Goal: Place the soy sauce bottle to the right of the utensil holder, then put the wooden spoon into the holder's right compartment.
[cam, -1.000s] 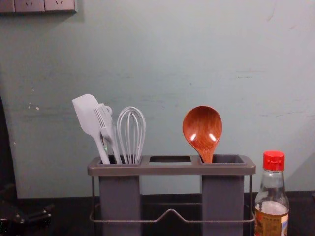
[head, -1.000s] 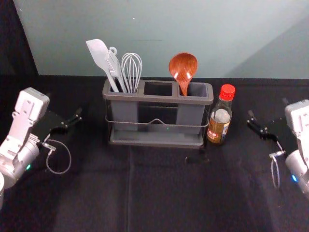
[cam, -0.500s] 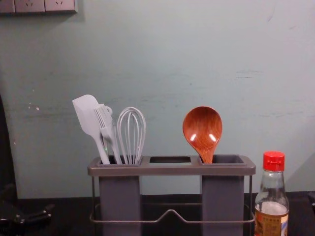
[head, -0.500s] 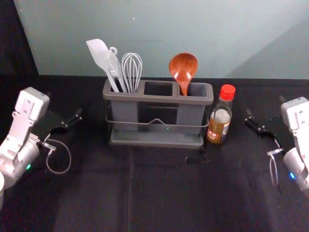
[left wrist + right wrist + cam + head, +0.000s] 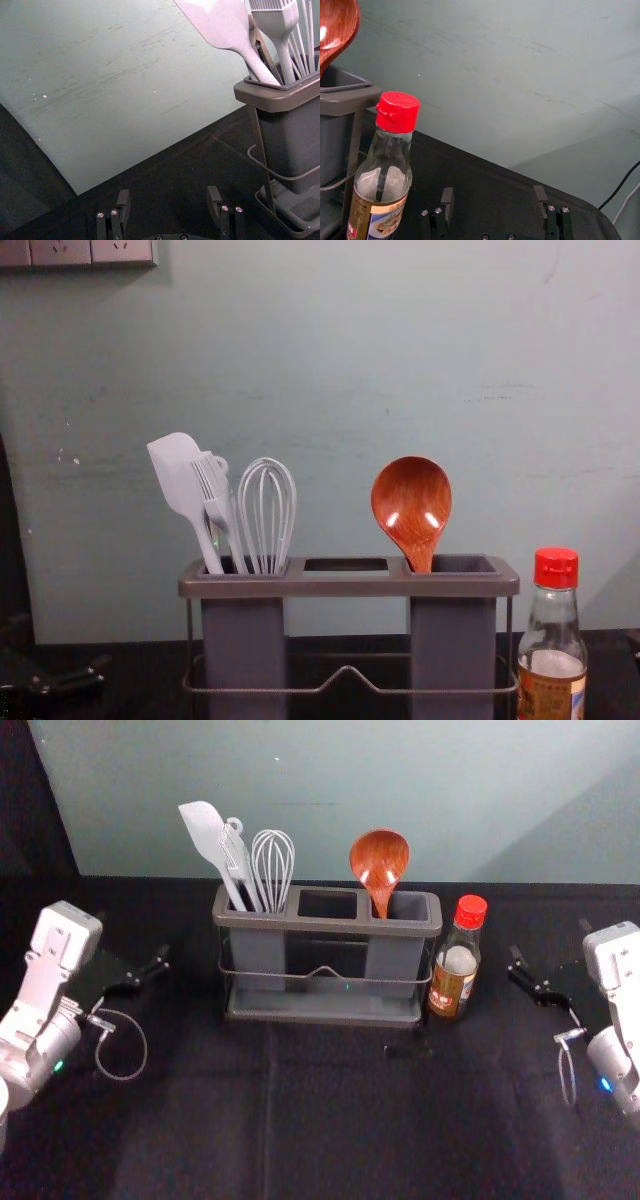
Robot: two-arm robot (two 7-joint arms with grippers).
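Apparently, both steps are finished: the bottle [image 5: 455, 968] stands between the open right gripper [image 5: 493, 196] and the holder [image 5: 325, 1016]; beyond it, the spoon [image 5: 379, 860] sits in right compartment. Opposite, the left gripper [image 5: 168, 195] waits, also open. Next asks only staying clear.

The left arm [image 5: 50, 950] wears whitish casing, a boxy block above a rounded joint with a green light [image 5: 58, 1066]; the right arm [image 5: 622, 982] matches, its light [image 5: 605, 1084] blue. A thin grey cable [image 5: 146, 1042] loops near the black left hand [image 5: 133, 935], another [image 5: 573, 1075] near the black right hand [image 5: 550, 939]. Silvery screws [image 5: 114, 212] stud both hands' dark, blocky fingers [image 5: 448, 200].
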